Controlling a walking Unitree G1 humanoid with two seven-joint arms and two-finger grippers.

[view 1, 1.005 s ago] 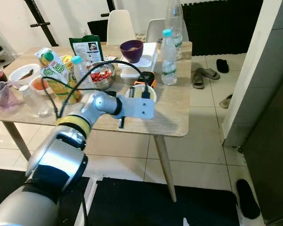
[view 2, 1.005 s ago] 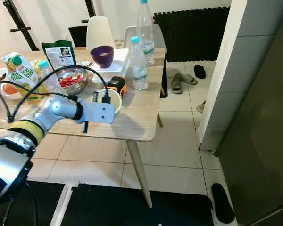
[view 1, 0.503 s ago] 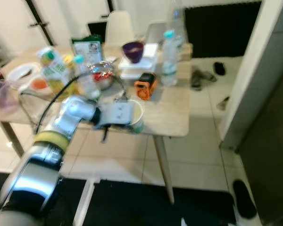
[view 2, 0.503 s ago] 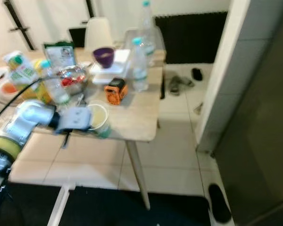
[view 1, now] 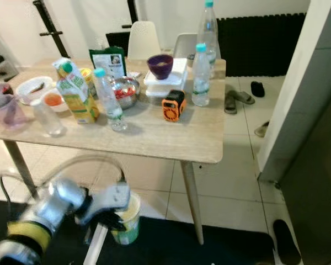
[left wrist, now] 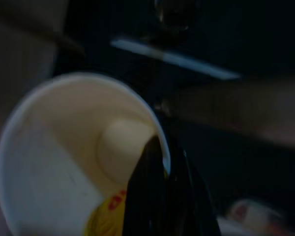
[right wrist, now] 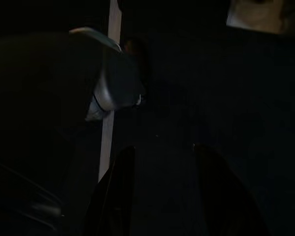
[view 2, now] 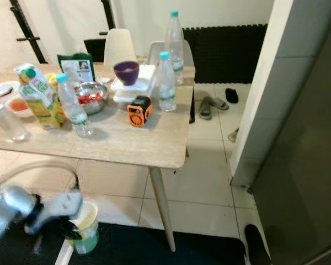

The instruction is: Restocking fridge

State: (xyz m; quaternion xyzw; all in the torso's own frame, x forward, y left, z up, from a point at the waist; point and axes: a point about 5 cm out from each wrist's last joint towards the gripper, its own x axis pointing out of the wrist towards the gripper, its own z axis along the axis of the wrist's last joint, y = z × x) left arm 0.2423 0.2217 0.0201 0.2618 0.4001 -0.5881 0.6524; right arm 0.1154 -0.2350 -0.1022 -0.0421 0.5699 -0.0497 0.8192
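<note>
A: Left gripper (view 1: 115, 216) low, below table height, in front of the wooden table (view 1: 171, 138). Its black fingers (left wrist: 157, 196) pinch the rim of a paper cup (view 1: 127, 218), one inside, one outside. Arm blurred in both eye views.

B: What's the cup like?

A: Round, pale, thin-walled, green band on the outside near the base. The left wrist view looks straight down into it: cream interior, rounded bottom, a yellow and red patch low on the inner wall. Can't tell whether anything is in it.

B: And the right gripper (right wrist: 160, 196)?

A: Right wrist view is very dark. Two black fingers (right wrist: 115, 196) stand apart with nothing between them, over a dark floor; a pale strip runs beside them.

B: Table contents?

A: Smooth light wood top on slanted legs. Clear plastic water bottle (view 1: 200, 76) with a teal cap near the far edge, a taller bottle (view 1: 208, 27) behind it. Orange and black tape measure (view 1: 173, 105), boxy. Purple bowl (view 1: 160, 65) sitting on a white lidded container (view 1: 166, 79). Shiny steel bowl (view 1: 123, 91) with red pieces inside. Small clear bottle (view 1: 108, 99) in front of it, juice carton (view 1: 75, 94) beside that, dark green pouch (view 1: 108, 58) standing behind. At the left end a white bowl (view 1: 35, 88) and a purple translucent jug (view 1: 5, 109).

B: Floor?

A: Glossy pale tiles; sandals (view 1: 236, 98) lie past the table's right end
</note>
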